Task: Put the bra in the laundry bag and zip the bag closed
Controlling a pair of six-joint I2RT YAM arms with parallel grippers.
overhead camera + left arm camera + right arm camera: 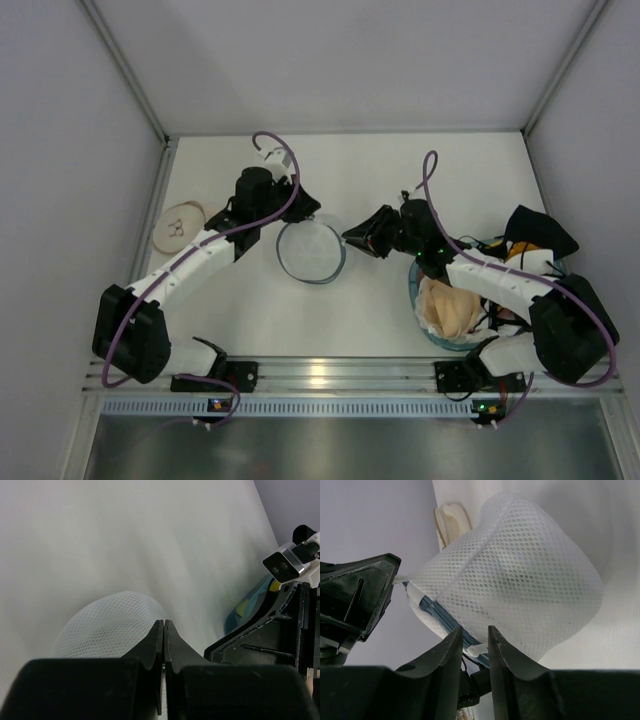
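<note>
Laundry bag (pixel 311 250): held up above the table (pixel 400 170), near its middle, between the two grippers.
Left gripper (pixel 164 627): clenching fully, with its fingers meeting at the bag's rim. It appears to be pinching a white tab of the mesh there.
Right gripper (pixel 475 632): closing on the white zipper pull (pixel 474 651), which is filling the narrow gap between its fingers.
Progress: the zipping step appears to be under way. The zipper tape (pixel 432 609) is showing along one edge (how much of it is open cannot be told).
Bag contents: a dim shape is showing through the mesh; whether it is the bra cannot be told.
Blue basket (pixel 413 285): lying under the right arm and holding a beige garment (pixel 450 308), with a black garment (pixel 538 232) at its far side.
Remaining: running the zip fully closed, by this judgement.
</note>
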